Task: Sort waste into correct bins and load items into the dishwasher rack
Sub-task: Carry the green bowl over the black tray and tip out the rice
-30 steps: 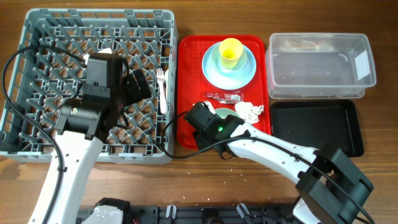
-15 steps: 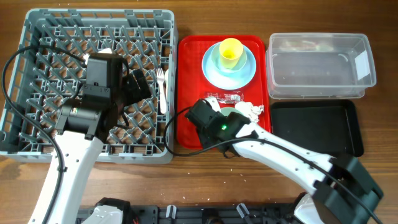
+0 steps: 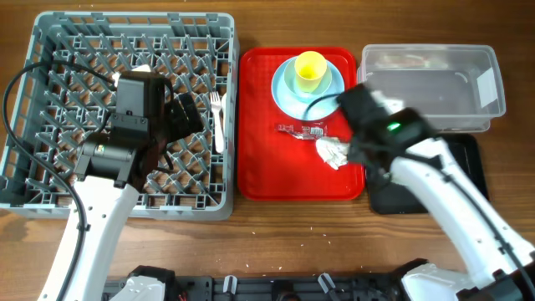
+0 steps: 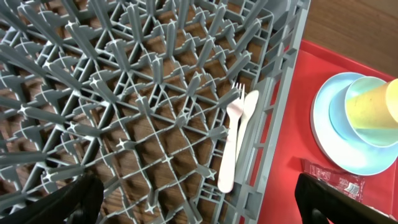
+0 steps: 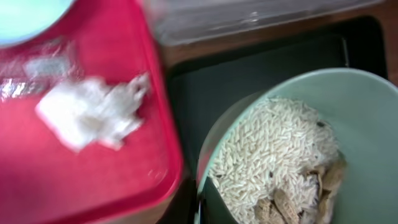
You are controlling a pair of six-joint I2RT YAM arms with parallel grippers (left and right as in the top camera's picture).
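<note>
My right gripper [image 5: 203,200] is shut on the rim of the pale green bowl [image 5: 348,106]. The bowl holds whitish rice-like scraps [image 5: 273,149] and hangs over the black tray [image 5: 261,62]. In the overhead view the right arm hides the bowl. The crumpled napkin [image 3: 333,151] and a shiny wrapper [image 3: 303,130] lie on the red tray [image 3: 276,176]. The yellow cup [image 3: 310,68] stands in a pale blue bowl [image 3: 331,84] on the blue plate [image 3: 282,90]. The white fork [image 4: 231,143] and spoon [image 4: 249,121] lie in the grey rack [image 3: 84,50]. My left gripper [image 4: 199,208] hovers open above them.
The clear tub [image 3: 430,88] stands at the back right, behind the black tray [image 3: 464,167]. Cables trail across the rack's left side and over the red tray toward the right arm.
My right arm has swung from the red tray's front left over to the black tray, carrying the green bowl. The napkin now shows. The left arm has not moved.
</note>
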